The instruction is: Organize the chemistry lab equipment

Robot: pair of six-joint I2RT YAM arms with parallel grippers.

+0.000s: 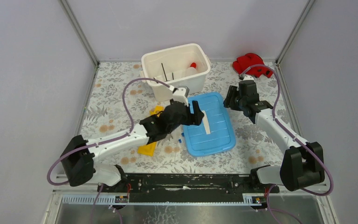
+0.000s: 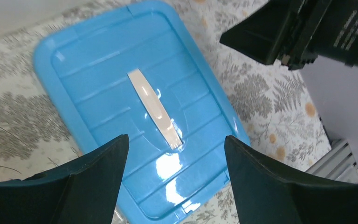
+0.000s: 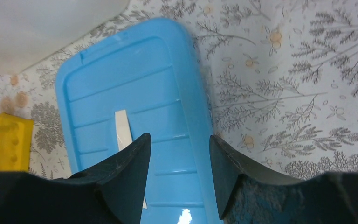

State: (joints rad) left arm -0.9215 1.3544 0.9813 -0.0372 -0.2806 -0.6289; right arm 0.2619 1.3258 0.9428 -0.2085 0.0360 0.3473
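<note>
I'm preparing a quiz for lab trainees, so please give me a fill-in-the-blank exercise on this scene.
1. The lid lying flat on the table is ___ in colour.
2. The yellow rack lies on the lid's ___ side.
3. The red cloth sits in the table's far ___ corner.
4. The left gripper hangs over the lid with its jaws ___.
Missing words: blue; left; right; open.

From above, the long yellow plastic test-tube rack (image 1: pixel 148 149) is mostly hidden under the left arm (image 1: pixel 135 135); only its two ends show, at centre left. Just left of the blue plastic lid (image 1: pixel 214 130), tiny blue-tipped bits (image 1: pixel 181 138) are too small to identify. The right wrist view cuts the rack (image 3: pixel 9 140) off at its left edge, and the white plastic tub (image 3: pixel 42 28) is blurred at upper left.
</note>
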